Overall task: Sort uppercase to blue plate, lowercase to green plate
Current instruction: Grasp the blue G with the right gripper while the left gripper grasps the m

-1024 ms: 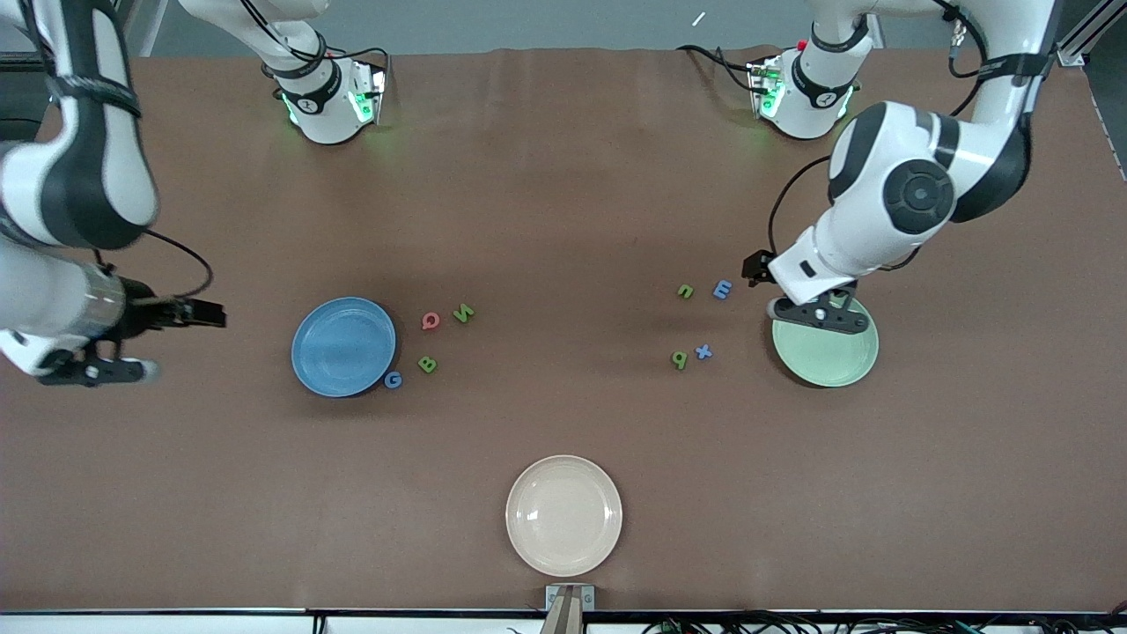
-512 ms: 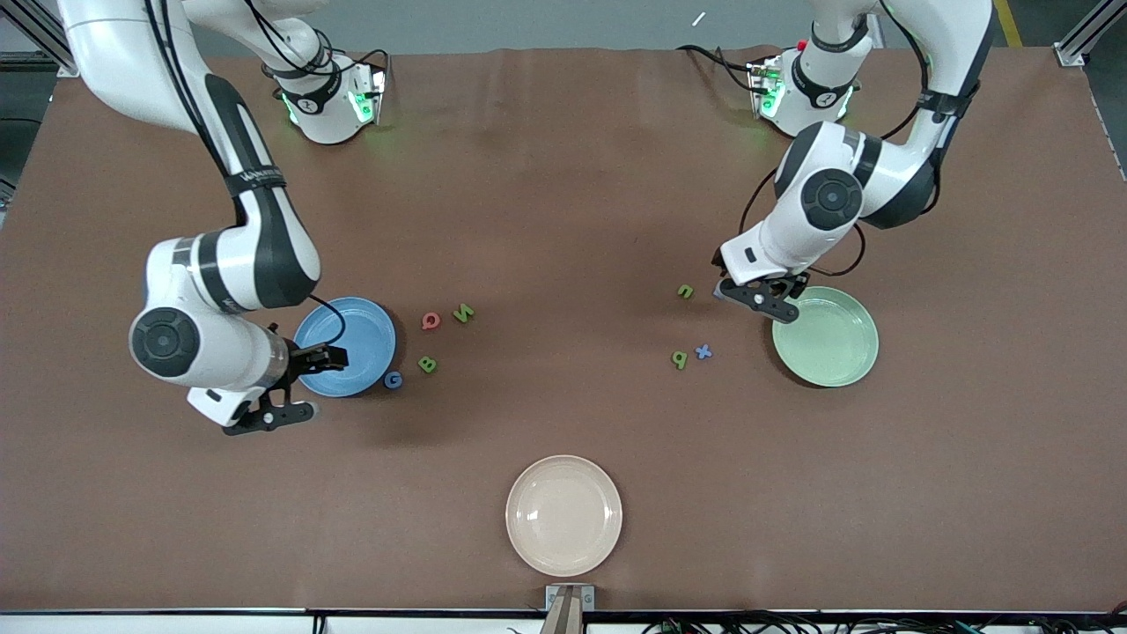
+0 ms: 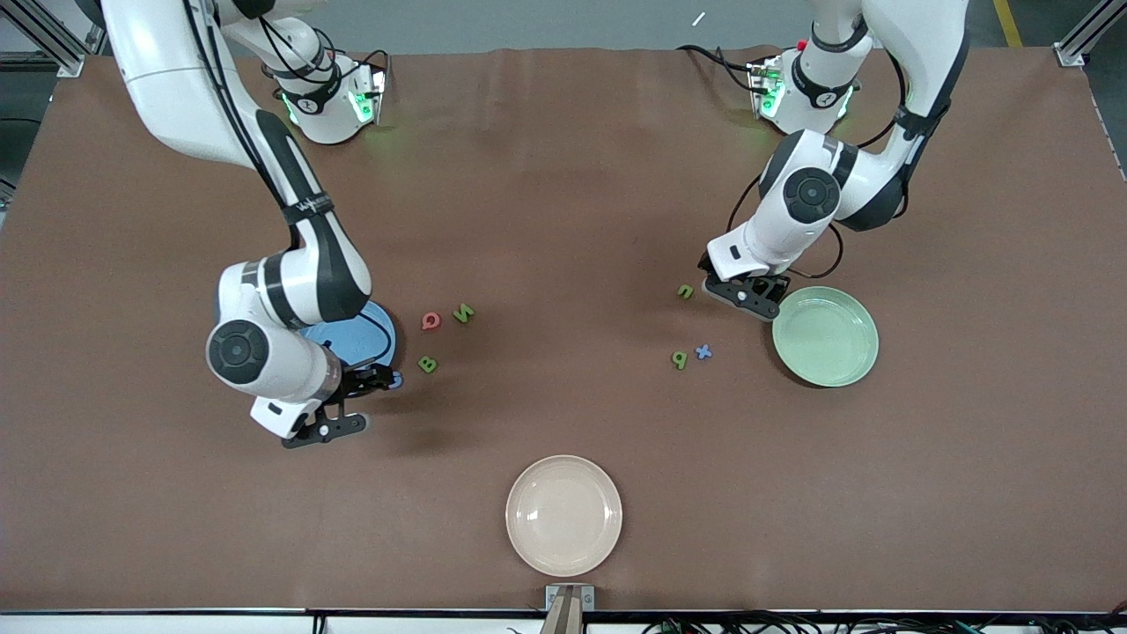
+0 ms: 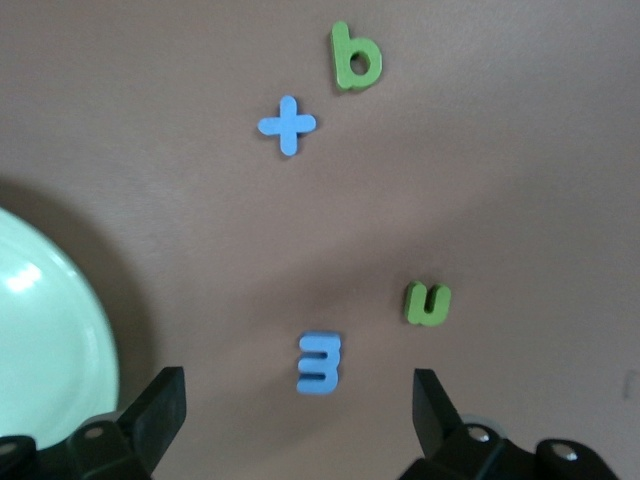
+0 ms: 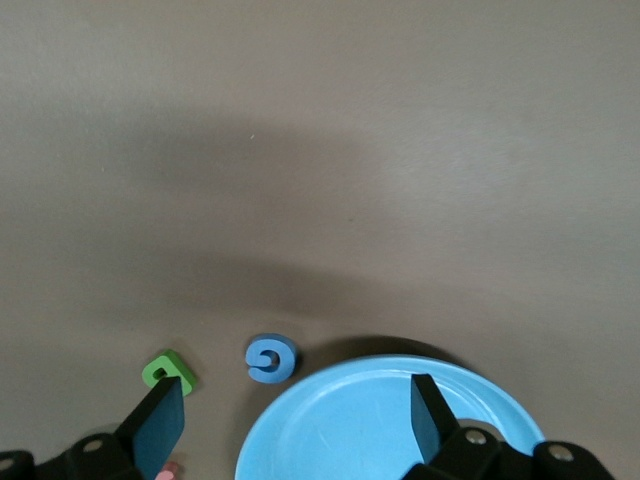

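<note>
My right gripper point(image 3: 337, 403) is open in the air over the nearer rim of the blue plate point(image 3: 365, 328). In the right wrist view my gripper point(image 5: 295, 402) has the blue plate point(image 5: 370, 425) between its fingers, with the blue G point(image 5: 270, 358) and green B point(image 5: 167, 372) on the table beside the rim. The red Q point(image 3: 430, 320), green N point(image 3: 463, 313) and green B point(image 3: 427, 364) lie beside the plate. My left gripper point(image 3: 744, 295) is open over the blue m/E piece point(image 4: 319, 362), beside the green plate point(image 3: 825, 336). The green n point(image 4: 427, 303), blue x point(image 4: 287, 124) and green b point(image 4: 355, 57) lie close by.
A cream plate point(image 3: 563, 515) sits near the table's front edge, midway along it. The green plate's rim point(image 4: 45, 330) shows beside one finger in the left wrist view. All letters lie on the brown table top, none on a plate.
My right arm swung in from the table's end to the blue plate's nearer rim by the G. My left gripper moved off the green plate to over the blue m/E piece.
</note>
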You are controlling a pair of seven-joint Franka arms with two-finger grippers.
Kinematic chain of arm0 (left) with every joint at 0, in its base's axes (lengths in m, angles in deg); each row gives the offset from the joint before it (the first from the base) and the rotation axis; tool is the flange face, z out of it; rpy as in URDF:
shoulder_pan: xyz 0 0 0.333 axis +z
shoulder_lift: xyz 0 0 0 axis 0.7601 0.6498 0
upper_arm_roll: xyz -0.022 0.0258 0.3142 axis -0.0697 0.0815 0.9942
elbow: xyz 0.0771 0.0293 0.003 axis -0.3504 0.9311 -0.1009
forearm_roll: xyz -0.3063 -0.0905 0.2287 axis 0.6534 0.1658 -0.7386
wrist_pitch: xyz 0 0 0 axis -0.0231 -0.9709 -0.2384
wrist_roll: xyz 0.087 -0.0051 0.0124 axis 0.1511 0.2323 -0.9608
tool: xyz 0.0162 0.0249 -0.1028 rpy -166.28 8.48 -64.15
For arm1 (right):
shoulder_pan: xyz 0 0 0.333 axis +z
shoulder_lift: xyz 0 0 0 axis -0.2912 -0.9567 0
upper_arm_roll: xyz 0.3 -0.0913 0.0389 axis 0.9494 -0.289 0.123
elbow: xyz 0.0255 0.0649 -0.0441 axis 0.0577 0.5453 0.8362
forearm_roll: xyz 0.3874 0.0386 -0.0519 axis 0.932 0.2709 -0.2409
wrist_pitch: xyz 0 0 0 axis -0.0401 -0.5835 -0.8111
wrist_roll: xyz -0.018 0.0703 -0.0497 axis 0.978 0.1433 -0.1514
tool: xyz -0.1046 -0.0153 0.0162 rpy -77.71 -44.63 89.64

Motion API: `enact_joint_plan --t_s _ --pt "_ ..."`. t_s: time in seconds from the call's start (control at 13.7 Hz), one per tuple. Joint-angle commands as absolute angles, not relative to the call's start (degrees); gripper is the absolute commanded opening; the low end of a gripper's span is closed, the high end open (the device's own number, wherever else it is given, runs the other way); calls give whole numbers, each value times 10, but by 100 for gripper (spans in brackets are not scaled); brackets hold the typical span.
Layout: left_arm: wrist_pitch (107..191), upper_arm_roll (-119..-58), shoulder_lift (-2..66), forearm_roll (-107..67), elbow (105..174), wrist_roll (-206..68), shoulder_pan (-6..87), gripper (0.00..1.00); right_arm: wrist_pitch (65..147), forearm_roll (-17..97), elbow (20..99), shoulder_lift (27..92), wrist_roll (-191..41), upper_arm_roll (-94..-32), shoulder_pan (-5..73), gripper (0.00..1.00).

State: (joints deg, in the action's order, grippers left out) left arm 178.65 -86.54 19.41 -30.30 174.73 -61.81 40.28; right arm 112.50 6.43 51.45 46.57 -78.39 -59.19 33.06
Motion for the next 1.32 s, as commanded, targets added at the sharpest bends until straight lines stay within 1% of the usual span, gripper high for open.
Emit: enact_joint_plan --t_s 0.0,0.22,0.37,0.44,0.51,0.59,0.73,0.8,1.24 --pt "1833 -867 210 -321 1772 -620 404 98 1127 73 509 450 -779 -595 337 100" --pt "1864 -867 228 -348 1790 -620 406 82 1146 73 511 444 -777 -595 345 99" --pt "1877 -867 237 -349 1793 -620 405 68 1159 73 511 437 -765 -595 345 97" --pt "1878 -867 238 -349 1793 -620 405 63 1164 73 511 431 -764 -595 344 97" --pt "1879 -867 238 -349 1793 -620 406 61 1169 73 511 427 -764 -595 345 97" --pt "1881 -867 238 -349 1793 -620 406 60 1176 73 511 422 -763 -595 345 96" --pt "1890 -866 241 -349 1793 -621 406 60 1181 72 513 415 -746 -595 345 81" --pt "1893 -866 245 -349 1793 -621 405 59 1181 73 515 415 -740 -595 345 79" --pt "1897 -866 247 -349 1793 -634 404 46 1182 94 535 415 -740 -595 347 78"
